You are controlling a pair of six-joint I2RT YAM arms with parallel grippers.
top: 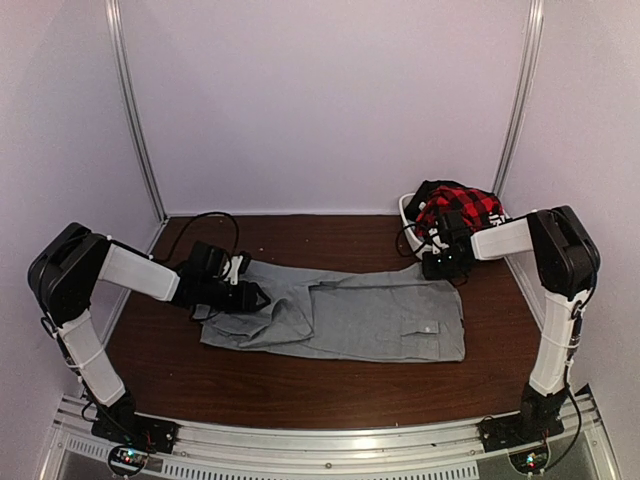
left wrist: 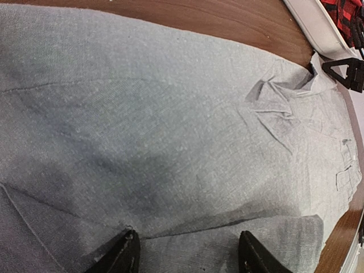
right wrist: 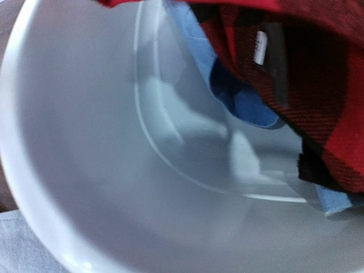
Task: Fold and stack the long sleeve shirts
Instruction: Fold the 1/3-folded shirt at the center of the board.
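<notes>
A light-grey long sleeve shirt (top: pixel 370 318) lies spread flat across the middle of the brown table, its chest pocket (top: pixel 425 328) towards the right. My left gripper (top: pixel 260 297) hovers low over the shirt's left end. In the left wrist view (left wrist: pixel 187 257) it is open, with grey cloth (left wrist: pixel 170 131) and a fold edge between its fingers (left wrist: pixel 122 255). My right gripper (top: pixel 440 262) is at the shirt's far right corner, beside the basket. It shows as a black tip in the left wrist view (left wrist: pixel 344 73). Its fingers are out of the right wrist view.
A white basket (top: pixel 408 212) stands at the back right with a red-and-black plaid garment (top: pixel 460 208) in it. The right wrist view looks into the basket (right wrist: pixel 34 170) at plaid (right wrist: pixel 318 85) and blue cloth (right wrist: pixel 239 96). White walls enclose the table.
</notes>
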